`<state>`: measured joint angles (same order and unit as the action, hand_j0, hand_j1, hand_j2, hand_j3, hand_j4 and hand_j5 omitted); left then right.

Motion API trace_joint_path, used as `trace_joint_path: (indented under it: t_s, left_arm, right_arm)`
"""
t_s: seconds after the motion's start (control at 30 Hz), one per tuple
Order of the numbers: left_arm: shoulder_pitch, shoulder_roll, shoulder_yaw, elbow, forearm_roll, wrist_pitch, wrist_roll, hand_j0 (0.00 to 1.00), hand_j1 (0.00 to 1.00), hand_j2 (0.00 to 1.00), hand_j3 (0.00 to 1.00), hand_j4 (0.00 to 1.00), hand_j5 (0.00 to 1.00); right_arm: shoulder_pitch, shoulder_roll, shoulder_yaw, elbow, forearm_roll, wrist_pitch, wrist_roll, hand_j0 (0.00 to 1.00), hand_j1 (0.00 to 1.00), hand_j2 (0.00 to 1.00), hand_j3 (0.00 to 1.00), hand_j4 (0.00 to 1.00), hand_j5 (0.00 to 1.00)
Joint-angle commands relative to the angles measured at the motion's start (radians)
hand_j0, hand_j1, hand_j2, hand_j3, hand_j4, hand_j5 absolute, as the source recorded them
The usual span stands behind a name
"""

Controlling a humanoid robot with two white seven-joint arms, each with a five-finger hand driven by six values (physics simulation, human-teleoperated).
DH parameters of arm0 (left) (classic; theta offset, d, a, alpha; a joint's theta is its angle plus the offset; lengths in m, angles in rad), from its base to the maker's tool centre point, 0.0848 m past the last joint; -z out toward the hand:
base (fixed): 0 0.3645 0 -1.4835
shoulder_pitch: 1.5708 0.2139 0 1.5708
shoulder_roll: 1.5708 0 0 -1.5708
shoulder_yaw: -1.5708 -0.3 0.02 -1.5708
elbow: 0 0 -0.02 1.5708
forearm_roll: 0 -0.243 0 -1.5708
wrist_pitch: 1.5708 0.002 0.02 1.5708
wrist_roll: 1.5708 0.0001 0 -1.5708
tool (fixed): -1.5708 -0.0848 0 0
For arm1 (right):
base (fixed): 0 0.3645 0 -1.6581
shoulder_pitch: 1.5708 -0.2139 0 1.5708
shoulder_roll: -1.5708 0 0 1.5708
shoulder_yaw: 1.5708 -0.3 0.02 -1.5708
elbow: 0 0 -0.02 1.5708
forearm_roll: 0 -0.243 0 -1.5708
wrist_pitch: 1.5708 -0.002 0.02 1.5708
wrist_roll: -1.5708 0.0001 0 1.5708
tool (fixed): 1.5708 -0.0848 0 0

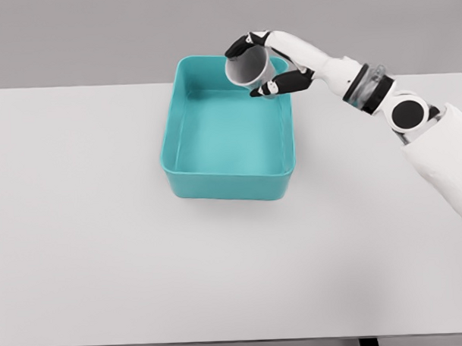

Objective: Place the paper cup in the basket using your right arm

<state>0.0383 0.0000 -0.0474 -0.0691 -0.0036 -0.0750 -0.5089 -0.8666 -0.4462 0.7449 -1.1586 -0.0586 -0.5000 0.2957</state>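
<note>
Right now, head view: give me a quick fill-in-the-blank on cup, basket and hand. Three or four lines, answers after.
1. The paper cup is held by the ____ hand.
2. The basket is ____ in colour.
3. The cup is tilted, with its open mouth facing the picture's ____.
4. The basket stands on a ____ table.

Missing words: right; teal; left; white

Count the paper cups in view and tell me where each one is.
1. The paper cup is held tilted in the right hand over the far right corner of the teal basket.
</note>
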Motion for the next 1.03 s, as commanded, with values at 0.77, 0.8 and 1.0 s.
trace_joint_path:
  t_s: [0.77, 0.8, 1.0]
  left_arm:
    - [0.0, 0.0, 0.0, 0.0, 0.001, 0.0, 0.0, 1.0, 1.0, 1.0, 1.0, 1.0, 1.0]
    - [0.0, 0.0, 0.0, 0.0, 0.001, 0.0, 0.0, 1.0, 1.0, 1.0, 1.0, 1.0, 1.0]
    - [0.038, 0.0, 0.0, 0.003, 0.001, 0.001, 0.001, 1.0, 1.0, 1.0, 1.0, 1.0, 1.0]
  right_arm:
    - [0.098, -0.648, 0.116, -0.297, 0.24, -0.111, 0.014, 1.0, 1.0, 1.0, 1.0, 1.0, 1.0]
    - [0.106, -0.648, 0.116, -0.297, 0.24, -0.111, 0.014, 1.0, 1.0, 1.0, 1.0, 1.0, 1.0]
    - [0.106, -0.645, 0.114, -0.3, 0.24, -0.111, 0.014, 1.0, 1.0, 1.0, 1.0, 1.0, 1.0]
